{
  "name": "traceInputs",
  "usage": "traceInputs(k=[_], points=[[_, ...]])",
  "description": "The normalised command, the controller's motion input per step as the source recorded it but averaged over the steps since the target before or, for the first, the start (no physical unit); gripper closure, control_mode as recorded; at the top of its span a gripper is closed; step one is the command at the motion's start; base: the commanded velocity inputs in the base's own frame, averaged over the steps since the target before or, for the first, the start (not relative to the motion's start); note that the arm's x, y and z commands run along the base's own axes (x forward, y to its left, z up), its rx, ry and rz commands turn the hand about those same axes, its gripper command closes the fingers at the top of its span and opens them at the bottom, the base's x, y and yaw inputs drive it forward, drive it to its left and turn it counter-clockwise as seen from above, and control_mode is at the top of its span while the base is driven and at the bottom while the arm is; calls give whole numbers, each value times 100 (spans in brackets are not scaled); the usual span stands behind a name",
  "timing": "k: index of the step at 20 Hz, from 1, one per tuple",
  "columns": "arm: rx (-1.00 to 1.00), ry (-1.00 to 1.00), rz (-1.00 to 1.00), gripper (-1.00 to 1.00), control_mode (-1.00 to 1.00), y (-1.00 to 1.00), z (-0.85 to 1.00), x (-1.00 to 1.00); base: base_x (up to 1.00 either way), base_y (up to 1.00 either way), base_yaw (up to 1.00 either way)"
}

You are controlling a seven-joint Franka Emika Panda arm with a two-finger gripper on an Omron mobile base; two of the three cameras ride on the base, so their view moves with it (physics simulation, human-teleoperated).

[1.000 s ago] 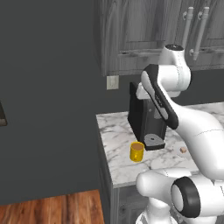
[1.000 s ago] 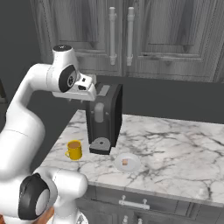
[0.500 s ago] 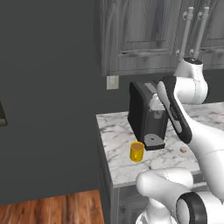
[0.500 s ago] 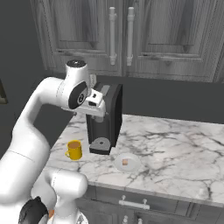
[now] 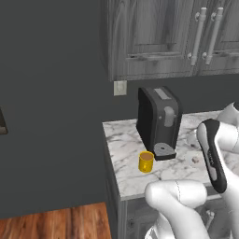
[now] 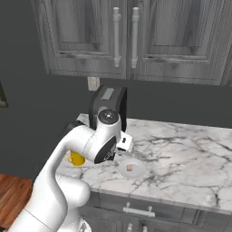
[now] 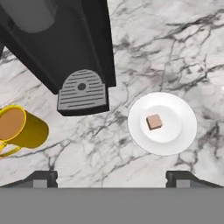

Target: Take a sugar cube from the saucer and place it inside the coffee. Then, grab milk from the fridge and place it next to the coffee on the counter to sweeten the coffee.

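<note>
right of centre in my hand view, the sugar cube (image 7: 154, 121) sits in the middle of the saucer (image 7: 183, 135), up and to the right of the midpoint of my gripper (image 7: 112, 177), which is spread wide with nothing in it. the cube is turned slightly askew and has no long axis to line up on. the coffee (image 7: 19, 128) lies at the left edge, well apart from the saucer, with the coffee machine (image 7: 65, 48) filling the upper left. bare counter (image 7: 175, 43) around the saucer gives me open room; i judge a shift toward the right before descending.
</note>
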Motion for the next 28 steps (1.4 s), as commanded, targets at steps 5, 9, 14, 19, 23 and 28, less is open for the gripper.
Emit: traceInputs(k=[5,9,14,19,23,28], points=[[-2,27,1,-100,-100,-62,-60,77,0,0,0],[-2,31,6,-100,-100,-40,-59,73,0,0,0],[0,19,7,-100,-100,-30,-43,57,0,0,0],[0,3,6,-100,-100,-15,-47,9,0,0,0],[0,-9,5,-100,-100,1,-47,-5,0,0,0],[0,-16,2,-100,-100,3,-11,-23,0,0,0]])
